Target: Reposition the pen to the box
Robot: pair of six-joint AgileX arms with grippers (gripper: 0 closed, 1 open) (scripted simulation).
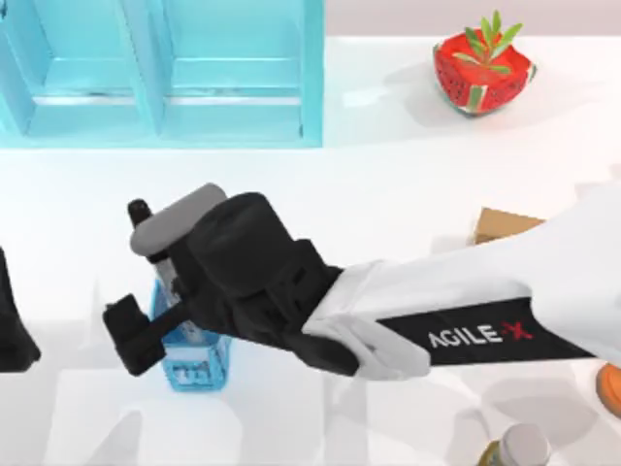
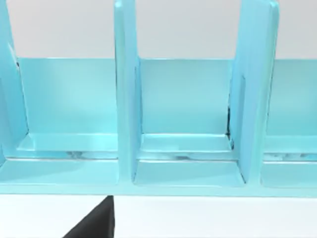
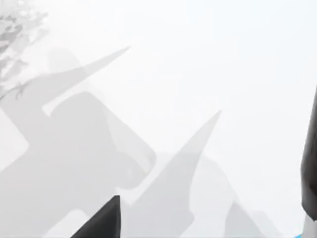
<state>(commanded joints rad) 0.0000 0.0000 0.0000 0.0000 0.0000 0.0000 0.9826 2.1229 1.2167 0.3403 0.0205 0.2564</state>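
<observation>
- Pen stands in the blue basket near the table's left edge, beneath the right claw, fingers apart.
- Box sits by the right edge.
- Advice: close squarely on the barrel, lift straight up.
- Left claw parks at the left edge; its fingers I cannot tell.

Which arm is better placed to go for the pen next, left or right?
Right, most likely. The right gripper hangs directly over the blue basket, where the pen appears to stand, and the box lies on that arm's side. The left arm sits parked at the table's left edge.
</observation>
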